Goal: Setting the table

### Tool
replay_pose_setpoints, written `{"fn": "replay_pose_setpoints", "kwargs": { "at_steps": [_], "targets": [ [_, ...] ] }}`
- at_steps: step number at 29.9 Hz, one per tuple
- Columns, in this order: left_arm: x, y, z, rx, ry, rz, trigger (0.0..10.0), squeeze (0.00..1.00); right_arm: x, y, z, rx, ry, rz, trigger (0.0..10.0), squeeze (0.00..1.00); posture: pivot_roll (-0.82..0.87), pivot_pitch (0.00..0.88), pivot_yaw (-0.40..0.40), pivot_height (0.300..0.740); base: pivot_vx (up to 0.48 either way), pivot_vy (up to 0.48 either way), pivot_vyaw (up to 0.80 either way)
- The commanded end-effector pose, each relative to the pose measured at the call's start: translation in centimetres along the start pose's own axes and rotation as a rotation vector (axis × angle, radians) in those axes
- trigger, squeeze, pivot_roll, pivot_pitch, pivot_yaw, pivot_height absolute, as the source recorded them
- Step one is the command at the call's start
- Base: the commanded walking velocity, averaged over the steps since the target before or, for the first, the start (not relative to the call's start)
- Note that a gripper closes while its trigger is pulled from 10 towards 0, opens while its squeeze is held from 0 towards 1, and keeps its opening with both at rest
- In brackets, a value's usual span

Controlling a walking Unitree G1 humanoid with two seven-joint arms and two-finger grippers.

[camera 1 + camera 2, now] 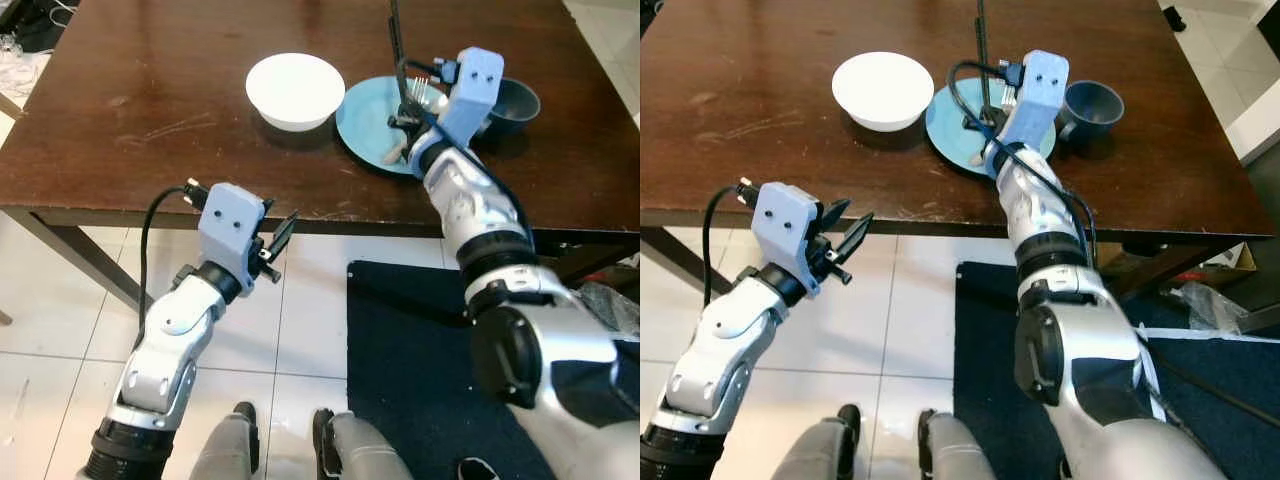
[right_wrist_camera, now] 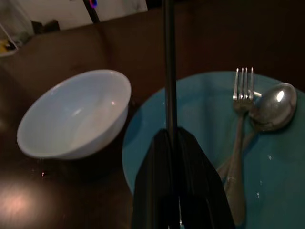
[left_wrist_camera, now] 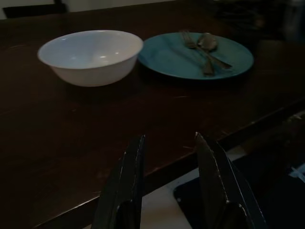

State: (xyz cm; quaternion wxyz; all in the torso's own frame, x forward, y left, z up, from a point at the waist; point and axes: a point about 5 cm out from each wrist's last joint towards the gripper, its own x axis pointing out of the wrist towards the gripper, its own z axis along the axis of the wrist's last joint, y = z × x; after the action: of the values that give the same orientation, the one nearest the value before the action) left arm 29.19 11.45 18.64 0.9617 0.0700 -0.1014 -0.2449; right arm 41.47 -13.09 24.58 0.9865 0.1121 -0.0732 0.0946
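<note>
two pieces of silver cutlery, a metal fork (image 2: 240,119) and a metal spoon (image 2: 271,107), are lying side by side on the round teal plate (image 2: 200,109), their handles crossing near the plate's near edge. the plate is sitting on the dark brown wooden desk (image 1: 150,110), toward its right half. just beside the plate on its left, a round white bowl (image 1: 295,90) is standing upright, its rim close to the plate's edge. on the plate's far right side a dark blue mug (image 1: 1092,108) is standing near it, its handle turned toward the plate.

the right tool (image 2: 170,136) is hanging over the near part of the teal plate, its two black fingers pressed together and pinching a pair of thin dark chopsticks (image 2: 169,62) that is rising upright between bowl and cutlery. the silver right arm (image 1: 1040,225) is reaching in over the desk's front edge.

the left tool (image 3: 169,157) is hovering off the desk, just in front of its near edge and left of the bowl, its black fingers (image 3: 131,167) spread apart and gripping nothing.

below the desk, white floor tiles (image 1: 60,330) and a dark rug (image 1: 410,360) are showing.
</note>
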Motion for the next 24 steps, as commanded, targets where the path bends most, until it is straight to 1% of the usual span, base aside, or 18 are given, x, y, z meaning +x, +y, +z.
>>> {"fn": "replay_pose_setpoints", "kwargs": {
  "at_steps": [1,2,3,4,8,12,13,18,24],
  "targets": [
    [0.0,-0.2,-0.6,-0.027,0.011,0.006,10.0,0.00,-0.8,0.2,-0.6,-0.025,-0.031,0.026,7.1,0.00,0.07,0.190,-0.002,0.740,0.000,0.000,0.00],
    [0.0,-0.2,-0.6,-0.027,0.011,0.006,10.0,0.00,-0.8,0.2,-0.6,-0.025,-0.031,0.026,7.1,0.00,0.07,0.190,-0.002,0.740,0.000,0.000,0.00],
    [0.0,-0.2,-0.7,-0.028,0.013,0.010,10.0,0.00,-1.4,0.3,-1.1,-0.040,-0.043,0.035,9.5,0.00,0.07,0.190,-0.002,0.740,0.000,0.000,0.00],
    [0.1,-0.2,-0.8,-0.030,0.014,0.013,10.0,0.00,-1.8,0.4,-1.4,-0.051,-0.052,0.041,10.0,0.00,0.06,0.189,-0.005,0.740,0.000,0.000,0.00],
    [0.1,-0.3,-0.9,-0.032,0.019,0.029,10.0,0.00,-3.4,0.5,-2.5,-0.055,-0.075,0.051,10.0,0.00,0.06,0.190,-0.011,0.740,0.000,0.000,0.00],
    [0.0,-0.3,-1.0,-0.034,0.020,0.034,10.0,0.00,-3.9,0.5,-2.8,-0.056,-0.079,0.052,10.0,0.00,0.06,0.189,-0.013,0.740,0.000,0.000,0.00],
    [-0.1,-0.2,-1.0,-0.034,0.021,0.040,10.0,0.00,-4.6,0.5,-3.0,-0.063,-0.086,0.051,10.0,0.00,0.06,0.187,-0.015,0.740,0.000,0.000,0.00],
    [-0.1,-0.1,-1.1,-0.036,0.020,0.051,10.0,0.00,-5.4,0.3,-3.1,-0.078,-0.089,0.045,10.0,0.00,0.06,0.182,-0.016,0.740,0.000,0.000,0.00],
    [0.0,-0.2,-1.2,-0.045,0.018,0.061,10.0,0.00,-6.2,0.3,-3.1,-0.128,-0.103,0.053,10.0,0.00,0.06,0.176,-0.017,0.740,0.000,0.000,0.00]
  ]
}}
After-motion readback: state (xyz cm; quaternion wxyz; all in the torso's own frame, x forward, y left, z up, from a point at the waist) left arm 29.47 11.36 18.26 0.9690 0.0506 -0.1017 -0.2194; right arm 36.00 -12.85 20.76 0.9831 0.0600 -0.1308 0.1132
